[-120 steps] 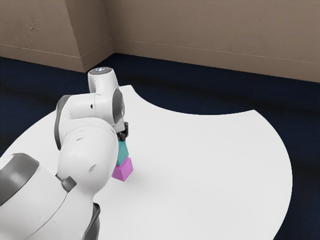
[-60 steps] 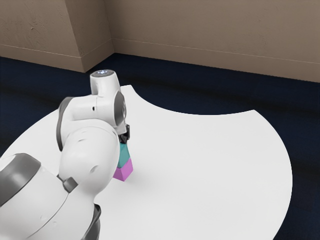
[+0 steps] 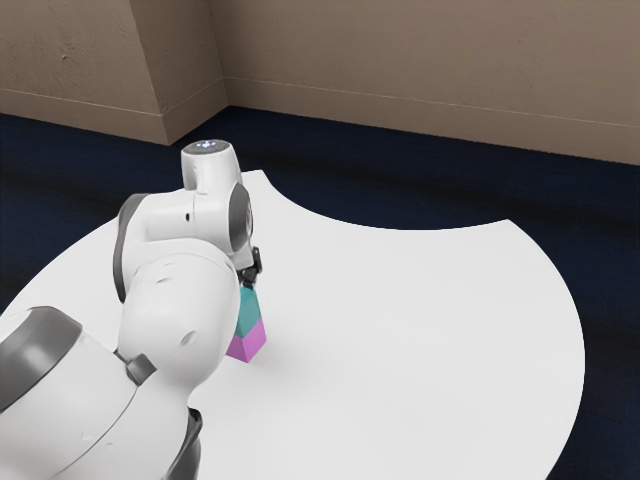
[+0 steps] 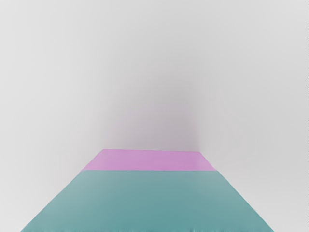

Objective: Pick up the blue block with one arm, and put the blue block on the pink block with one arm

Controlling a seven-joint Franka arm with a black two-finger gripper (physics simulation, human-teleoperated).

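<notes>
White table [image 3: 420,330], navy floor [image 3: 420,180], blue block [image 3: 250,312]

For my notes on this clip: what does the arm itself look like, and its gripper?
The arm has glossy white, rounded casings with grey bands at the joints. One joint cap carries a small bluish light on top. The gripper is black and boxy, much smaller than the casings.
</notes>
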